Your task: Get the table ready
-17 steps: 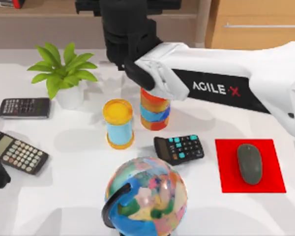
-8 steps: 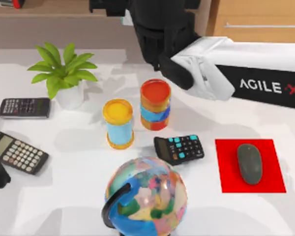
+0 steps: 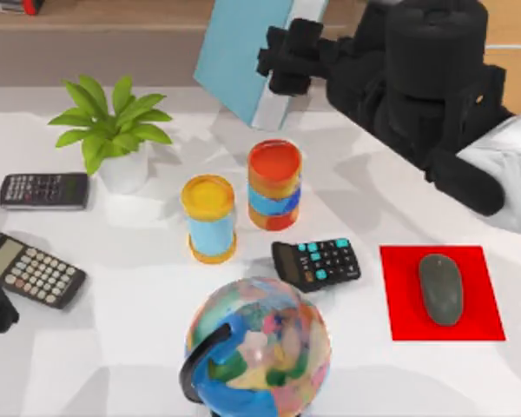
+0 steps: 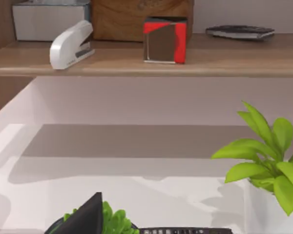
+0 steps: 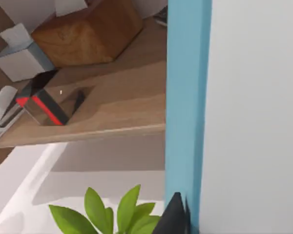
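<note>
Left to right across the white bench (image 3: 139, 347), which spans the whole of the top view:

At the left edge, the left arm sits parked low; a dark part of it shows at the border. Its tool state cannot be told. Beside it lie a light-keyed calculator (image 3: 35, 270) and, farther back, a dark calculator (image 3: 43, 190). A potted plant (image 3: 113, 130) stands behind them. The left wrist view adds what the overhead camera crops: a wooden shelf (image 4: 146, 61) carrying a white stapler (image 4: 71, 43) and a red and chrome cube (image 4: 164, 40).

At centre stand a yellow-topped cylinder (image 3: 209, 217) and a striped cylinder with a red top (image 3: 273, 184), near each other but apart. In front of them lies a black calculator with teal keys (image 3: 317, 263), and nearest the camera a multicoloured globe (image 3: 259, 347).

Above the bench's back centre, the right tool (image 3: 282, 56) pinches a light-blue book (image 3: 243, 52) at its white page edge; the book hangs tilted, clear of the surface. The right wrist view shows the blue cover (image 5: 185, 112) close up, with what appears to be one dark fingertip (image 5: 172, 217) against it.

At right, a grey mouse (image 3: 440, 288) rests on a red mat (image 3: 404, 313).
</note>
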Robot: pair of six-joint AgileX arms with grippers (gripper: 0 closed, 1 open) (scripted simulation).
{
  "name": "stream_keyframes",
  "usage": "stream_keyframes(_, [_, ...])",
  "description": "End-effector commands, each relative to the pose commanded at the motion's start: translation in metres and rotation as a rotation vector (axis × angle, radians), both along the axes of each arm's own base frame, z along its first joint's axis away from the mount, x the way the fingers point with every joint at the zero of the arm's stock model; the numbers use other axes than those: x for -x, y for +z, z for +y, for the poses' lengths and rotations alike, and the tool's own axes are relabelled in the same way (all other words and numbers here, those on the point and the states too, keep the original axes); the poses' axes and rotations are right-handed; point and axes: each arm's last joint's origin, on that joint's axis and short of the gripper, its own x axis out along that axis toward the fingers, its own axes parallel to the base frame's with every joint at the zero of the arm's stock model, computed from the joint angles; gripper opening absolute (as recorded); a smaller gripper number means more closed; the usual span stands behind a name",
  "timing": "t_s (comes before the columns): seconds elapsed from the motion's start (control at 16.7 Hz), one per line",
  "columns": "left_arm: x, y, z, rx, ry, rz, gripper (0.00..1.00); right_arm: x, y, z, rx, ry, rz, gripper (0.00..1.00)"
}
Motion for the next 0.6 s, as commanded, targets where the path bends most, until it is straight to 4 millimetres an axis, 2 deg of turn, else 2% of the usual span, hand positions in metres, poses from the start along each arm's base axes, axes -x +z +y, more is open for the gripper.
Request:
stream_keyframes(0.3, [0.000, 0.000, 0.000, 0.000, 0.000, 0.000, 1.00, 0.027, -0.025, -0.075, -0.218, 0.029, 0.244, 0.00])
stream_keyframes(0.6, [0.000, 0.000, 0.000, 0.000, 0.000, 0.000, 1.00, 0.025, -0.052, -0.161, -0.466, -0.159, 0.417, 0.00])
